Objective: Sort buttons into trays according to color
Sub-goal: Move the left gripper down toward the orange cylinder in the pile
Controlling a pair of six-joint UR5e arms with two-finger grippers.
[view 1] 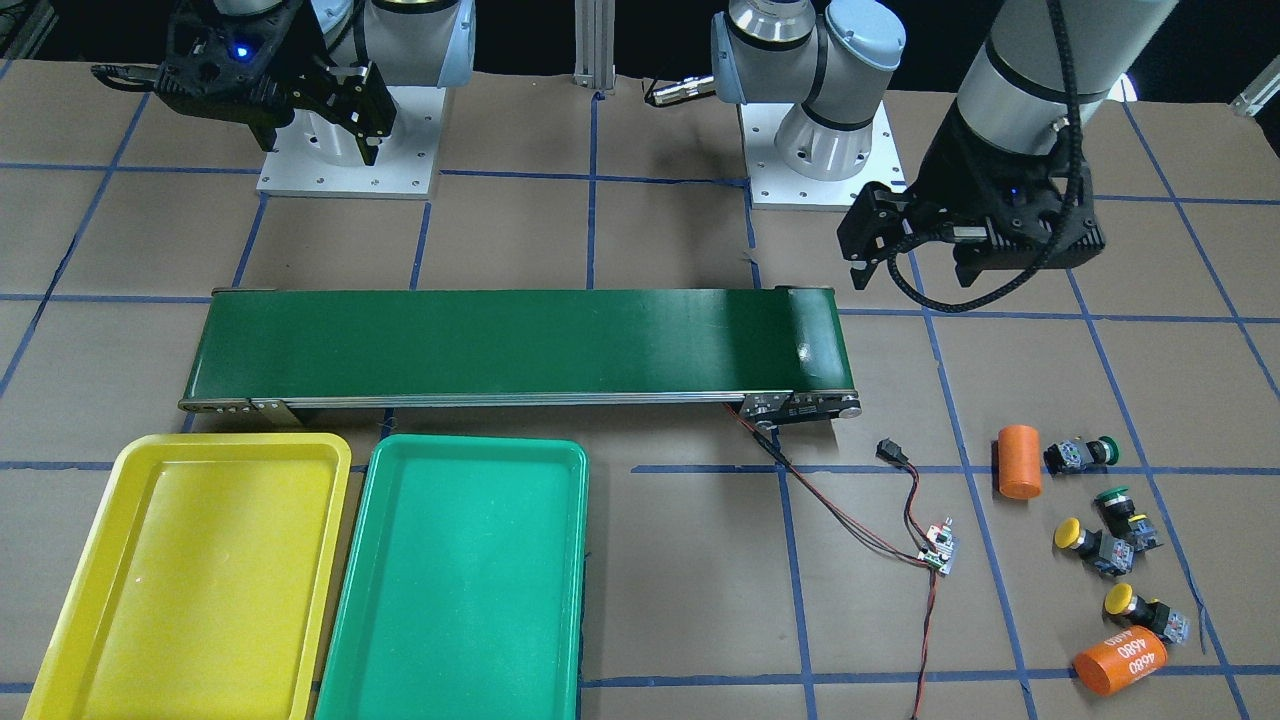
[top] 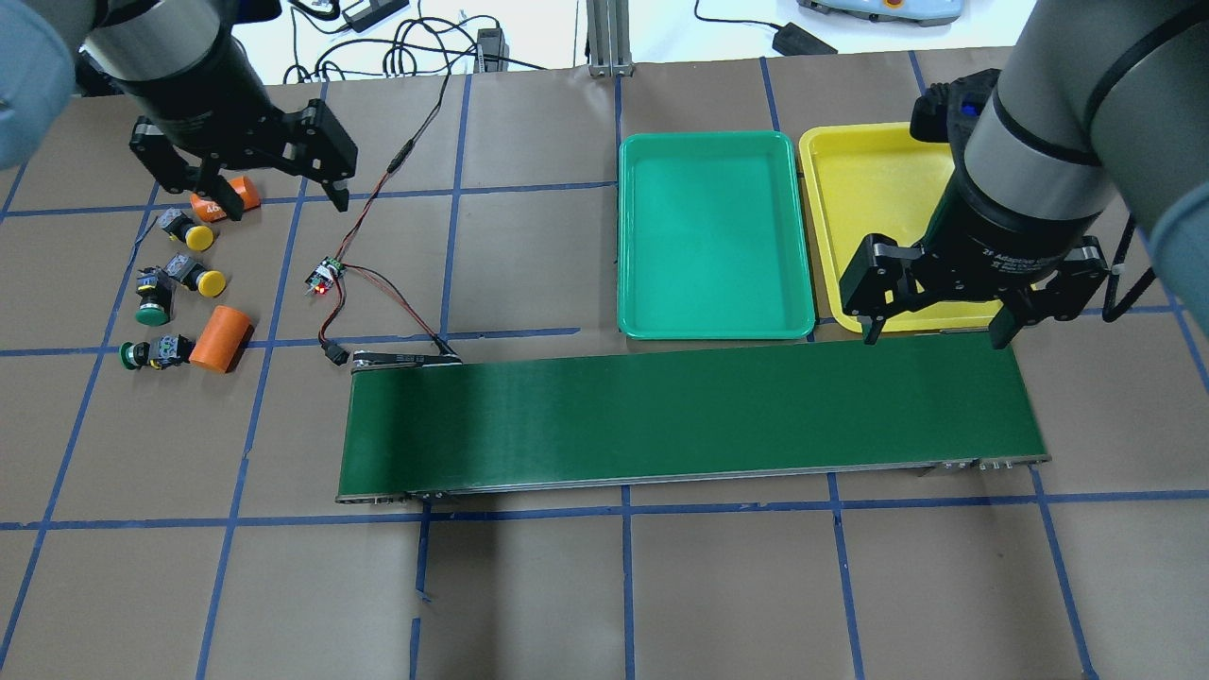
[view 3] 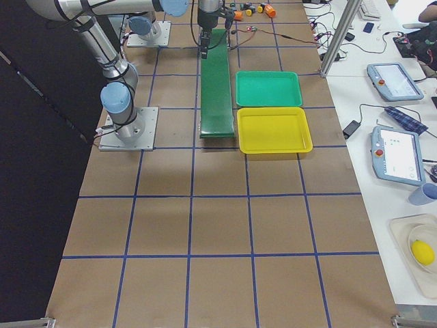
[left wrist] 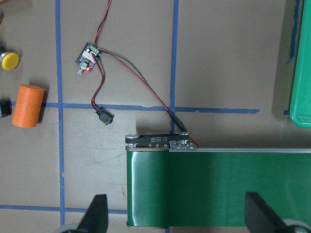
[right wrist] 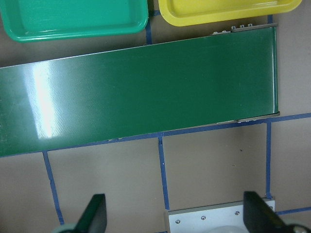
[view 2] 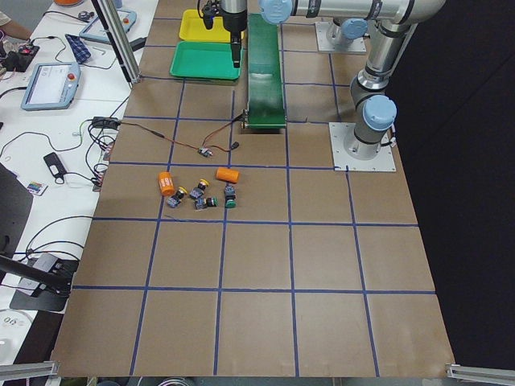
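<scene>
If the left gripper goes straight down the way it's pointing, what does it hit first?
The left gripper would most likely meet the belt, near its wired end, which lies between the open fingers in the wrist view. Height is unclear.

- You get bright, even light from above; shadows on the table (top: 529, 586) are soft.
- In your right wrist view, a white glare streak crosses the conveyor belt (right wrist: 146, 92).
- Focus is sharp.

Brown table (view 1: 650, 230), conveyor (view 1: 500, 345), two trays (view 1: 455, 580), buttons (view 1: 1090, 543), cylinders (view 1: 1019, 462)
</scene>
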